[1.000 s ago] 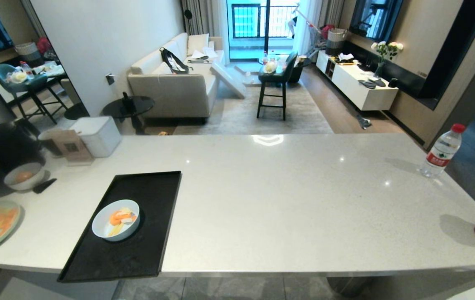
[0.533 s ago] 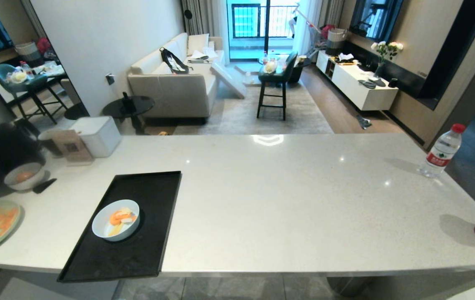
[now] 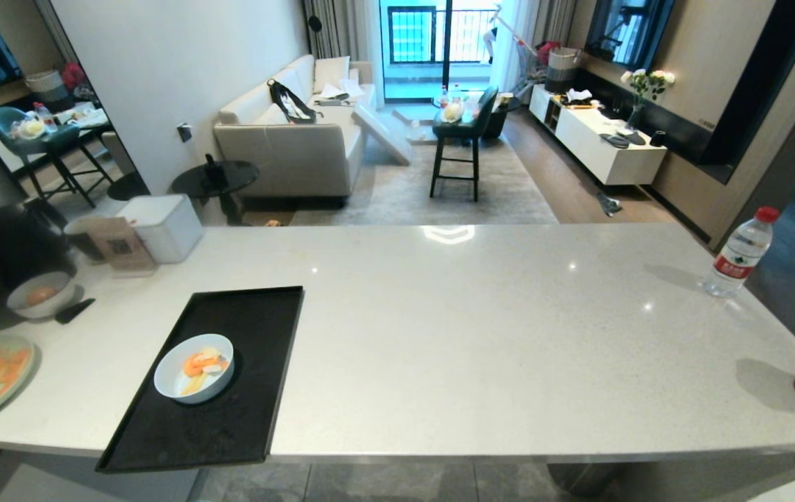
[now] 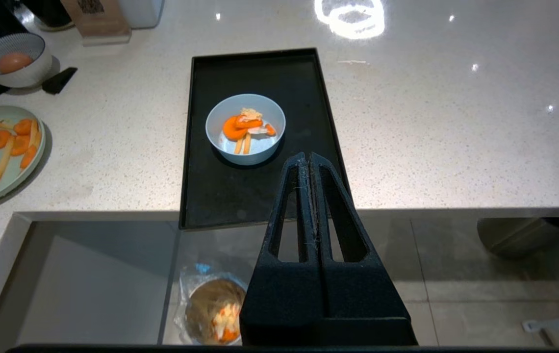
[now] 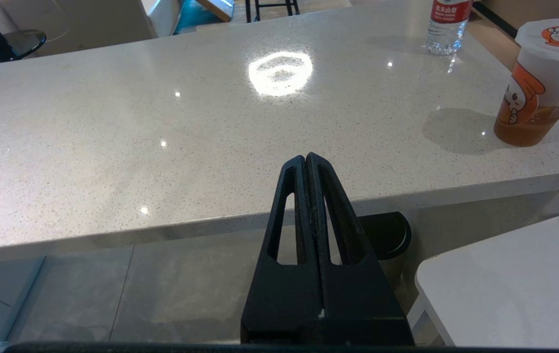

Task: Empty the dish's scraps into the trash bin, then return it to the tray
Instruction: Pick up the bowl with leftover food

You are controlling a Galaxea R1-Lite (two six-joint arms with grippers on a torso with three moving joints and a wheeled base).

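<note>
While heaped with scraps (image 4: 246,125), one dish (image 4: 245,128).

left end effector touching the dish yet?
Apart. Left wrist view: the shut left end effector stops short of the dish, bare tray showing between them.

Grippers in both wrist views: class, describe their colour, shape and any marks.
The left gripper and right gripper look alike: matte black, two long tapering fingers, each with a slot-shaped cutout, rising from a broad black base. No cables or lettering show.
</note>
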